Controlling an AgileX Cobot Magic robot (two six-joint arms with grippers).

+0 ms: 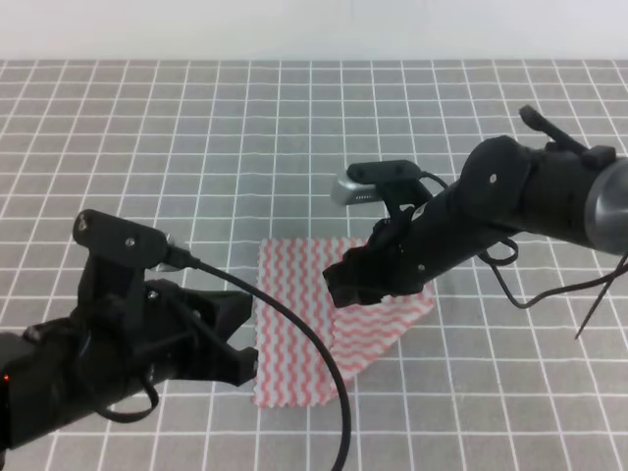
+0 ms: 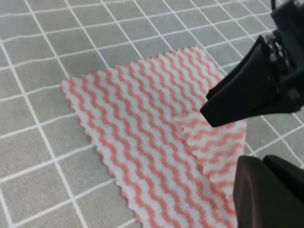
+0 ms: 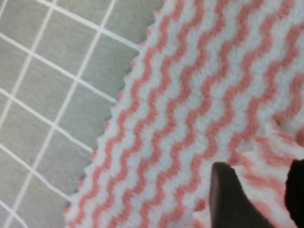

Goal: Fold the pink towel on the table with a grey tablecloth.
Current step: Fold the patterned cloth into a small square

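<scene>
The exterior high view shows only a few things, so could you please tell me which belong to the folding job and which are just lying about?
Belonging to the job:
- pink towel, one corner already turned over
- table with a grey tablecloth
- right claw, above the towel's folded-over part
- left claw, at the towel's left edge

Just lying about:
- nothing else is visible

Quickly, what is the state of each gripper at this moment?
Left gripper: cannot be told, beside the pink-and-white zigzag striped towel.
Right gripper: open, above that towel's folded-over corner.
</scene>
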